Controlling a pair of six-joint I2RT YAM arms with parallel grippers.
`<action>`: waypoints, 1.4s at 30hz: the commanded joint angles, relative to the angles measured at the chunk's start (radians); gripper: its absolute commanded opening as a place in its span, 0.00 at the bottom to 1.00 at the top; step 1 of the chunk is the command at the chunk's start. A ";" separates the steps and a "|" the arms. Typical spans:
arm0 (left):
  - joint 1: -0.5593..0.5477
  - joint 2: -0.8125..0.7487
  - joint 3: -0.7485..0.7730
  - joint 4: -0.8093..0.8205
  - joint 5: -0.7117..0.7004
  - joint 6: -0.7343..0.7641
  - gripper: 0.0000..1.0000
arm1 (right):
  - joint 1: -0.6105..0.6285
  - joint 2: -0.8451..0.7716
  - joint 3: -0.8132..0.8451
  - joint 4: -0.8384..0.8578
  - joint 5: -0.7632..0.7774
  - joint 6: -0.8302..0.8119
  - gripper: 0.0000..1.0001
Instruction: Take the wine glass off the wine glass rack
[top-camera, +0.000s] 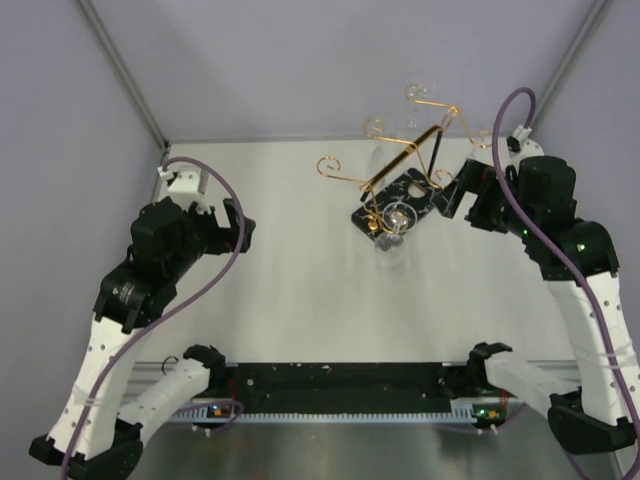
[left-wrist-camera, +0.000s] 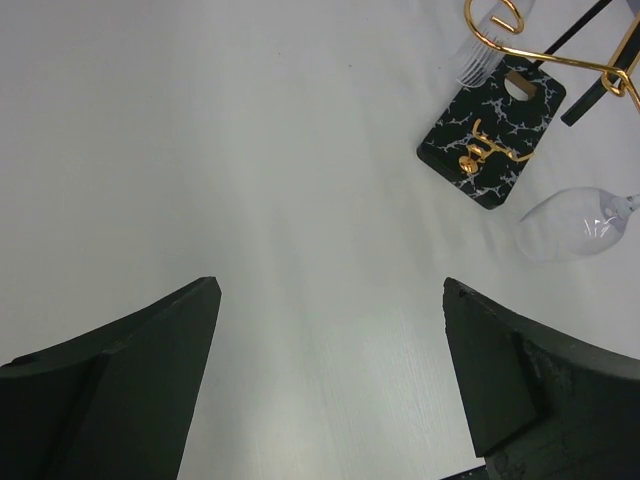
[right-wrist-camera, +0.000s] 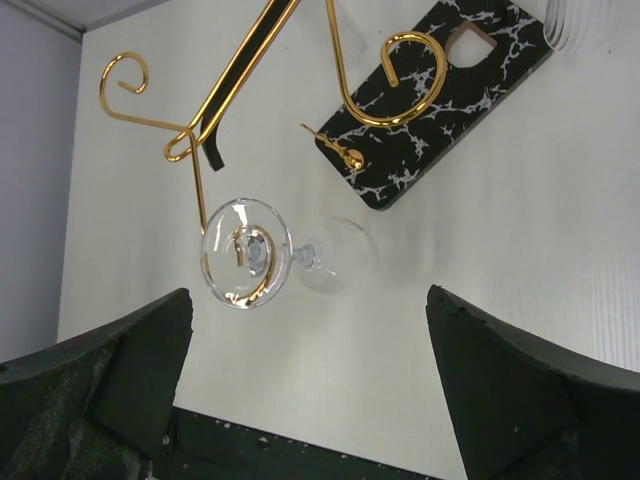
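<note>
The wine glass rack (top-camera: 415, 150) is a gold wire stand with curled arm ends on a black white-veined base (top-camera: 400, 198), at the back right of the table. The clear wine glass (top-camera: 396, 222) hangs upside down by its foot from a curled arm, bowl just off the base's near end. In the right wrist view its foot and bowl (right-wrist-camera: 250, 255) lie ahead of my open right gripper (right-wrist-camera: 308, 292), apart from both fingers. My right gripper (top-camera: 452, 192) stands just right of the base. My left gripper (top-camera: 243, 228) is open over bare table, the wine glass (left-wrist-camera: 575, 225) far to its right.
A ribbed clear glass thing (right-wrist-camera: 585, 25) shows beside the far end of the base, also in the left wrist view (left-wrist-camera: 478, 62). White walls close the table's back and sides. The arms' bases and a black rail (top-camera: 340, 385) line the near edge.
</note>
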 joint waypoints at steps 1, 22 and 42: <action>-0.002 -0.025 -0.017 0.040 0.002 0.020 0.98 | -0.003 -0.022 0.039 -0.007 0.037 -0.030 0.99; -0.001 -0.047 -0.066 0.075 0.118 0.033 0.97 | -0.014 0.017 -0.067 -0.019 -0.320 0.030 0.89; -0.002 -0.037 -0.104 0.087 0.118 0.033 0.97 | -0.026 -0.011 -0.326 0.283 -0.320 0.258 0.64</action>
